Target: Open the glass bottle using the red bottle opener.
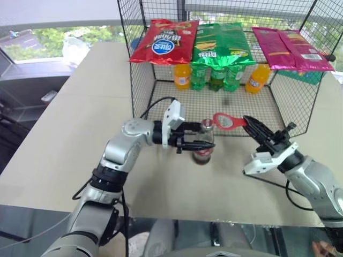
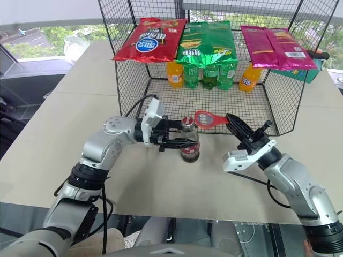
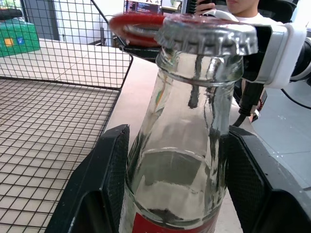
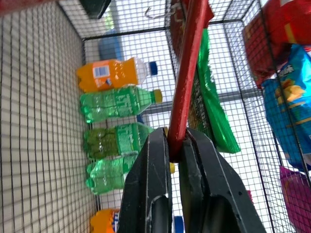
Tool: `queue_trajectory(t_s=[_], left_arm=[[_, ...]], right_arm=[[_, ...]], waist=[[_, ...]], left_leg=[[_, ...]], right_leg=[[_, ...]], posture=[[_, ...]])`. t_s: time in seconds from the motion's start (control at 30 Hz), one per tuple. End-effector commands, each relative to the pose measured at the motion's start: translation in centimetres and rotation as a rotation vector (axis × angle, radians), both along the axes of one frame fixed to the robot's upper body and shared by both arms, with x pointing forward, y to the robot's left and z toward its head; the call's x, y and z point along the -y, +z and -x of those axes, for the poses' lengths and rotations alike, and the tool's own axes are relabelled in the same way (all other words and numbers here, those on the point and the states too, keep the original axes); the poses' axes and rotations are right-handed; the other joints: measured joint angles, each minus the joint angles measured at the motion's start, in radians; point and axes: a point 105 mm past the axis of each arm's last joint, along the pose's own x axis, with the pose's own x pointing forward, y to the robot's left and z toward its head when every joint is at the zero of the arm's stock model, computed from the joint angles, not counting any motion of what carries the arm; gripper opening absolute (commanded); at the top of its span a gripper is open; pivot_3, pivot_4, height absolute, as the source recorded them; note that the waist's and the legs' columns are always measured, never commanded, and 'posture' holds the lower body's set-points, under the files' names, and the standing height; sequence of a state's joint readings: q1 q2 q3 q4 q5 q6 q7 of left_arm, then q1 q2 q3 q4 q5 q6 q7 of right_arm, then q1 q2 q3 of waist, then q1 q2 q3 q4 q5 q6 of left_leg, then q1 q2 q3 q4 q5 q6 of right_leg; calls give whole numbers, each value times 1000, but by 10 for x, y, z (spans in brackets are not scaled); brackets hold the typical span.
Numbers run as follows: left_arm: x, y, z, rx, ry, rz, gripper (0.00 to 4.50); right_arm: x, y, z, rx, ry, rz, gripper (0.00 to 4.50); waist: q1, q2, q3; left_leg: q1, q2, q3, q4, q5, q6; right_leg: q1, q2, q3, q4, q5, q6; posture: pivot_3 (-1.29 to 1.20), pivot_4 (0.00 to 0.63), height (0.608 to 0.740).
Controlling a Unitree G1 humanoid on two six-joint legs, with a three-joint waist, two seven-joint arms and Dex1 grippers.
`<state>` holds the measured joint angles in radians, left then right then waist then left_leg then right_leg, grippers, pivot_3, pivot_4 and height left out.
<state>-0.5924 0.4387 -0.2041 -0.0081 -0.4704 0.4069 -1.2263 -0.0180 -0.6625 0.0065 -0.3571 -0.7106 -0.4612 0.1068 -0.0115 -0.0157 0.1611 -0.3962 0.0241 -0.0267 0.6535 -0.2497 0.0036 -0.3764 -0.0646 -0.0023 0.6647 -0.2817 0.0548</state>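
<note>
1. One wide beige table (image 1: pixel 69 155) bears everything; the task's things are near its middle, in front of the cage.
2. Behind them stands an open-fronted black wire cage (image 1: pixel 140 75) with a mesh floor.
3. Three sorts of snack bags lie on the cage roof: a red bag (image 1: pixel 163 42) on the left, green bags (image 1: pixel 221 43) in the middle and pink bags (image 1: pixel 289 48) on the right.
4. Five plastic soda bottles stand in a row at the back of the cage: an orange one (image 1: pixel 181 76), three green ones (image 1: pixel 216 77), then another orange one (image 1: pixel 257 78).
5. Standing upright on the table just in front of the cage is the small clear glass cola bottle (image 1: pixel 203 143), with dark liquid, a red label and a silver crimped cap (image 3: pixel 208 35) still on.
6. Reaching in from the left, the left gripper (image 1: pixel 196 143) lies level, its two black fingers (image 3: pixel 109 179) on either side of the bottle below the neck; in the left wrist view they press against the glass, so it grips the bottle.
7. Pinched edge-on between the closed fingers of the right gripper (image 4: pixel 177 145), the flat red bottle opener (image 1: pixel 229 121) is held by its handle.
8. Its ring head (image 3: pixel 136 25) sits beside the cap at cap height; whether it is hooked on the cap rim, I cannot quite tell.
</note>
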Motion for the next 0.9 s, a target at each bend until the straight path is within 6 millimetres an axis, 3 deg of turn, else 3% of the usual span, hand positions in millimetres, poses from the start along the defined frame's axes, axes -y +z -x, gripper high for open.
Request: queue_trajectory(t_s=[0.03,0.23,0.53,0.67,0.77,0.9], left_arm=[[0,8,-3,41,10,8,2231],[1,8,-3,41,10,13,2231],[1,10,-2,44,13,19,2231],[3,11,-1,48,6,25,2231],[3,11,-2,47,5,26,2231],[3,11,-2,46,4,27,2231]], right_arm=[[-10,9,8,26,55,17,0],[-24,12,10,-15,77,-146,0],[2,10,10,-74,-31,-288,0],[1,18,17,-111,13,-420,0],[-12,23,24,-121,82,-441,0],[-30,13,28,-146,135,-376,0]], waist=[[0,0,0],[0,0,0],[1,0,0],[1,0,0],[0,0,0],[0,0,0]], left_leg=[[0,0,0,0,0,0],[0,0,0,0,0,0],[-1,0,0,0,0,0],[0,0,0,0,0,0],[0,0,0,0,0,0],[0,0,0,0,0,0]], right_leg=[[0,0,0,0,0,0],[0,0,0,0,0,0],[0,0,0,0,0,0],[0,0,0,0,0,0],[0,0,0,1,0,0],[0,0,0,0,0,0]], posture=[[0,150,740],[0,150,740],[0,150,740],[0,150,740],[0,150,740],[0,150,740]])
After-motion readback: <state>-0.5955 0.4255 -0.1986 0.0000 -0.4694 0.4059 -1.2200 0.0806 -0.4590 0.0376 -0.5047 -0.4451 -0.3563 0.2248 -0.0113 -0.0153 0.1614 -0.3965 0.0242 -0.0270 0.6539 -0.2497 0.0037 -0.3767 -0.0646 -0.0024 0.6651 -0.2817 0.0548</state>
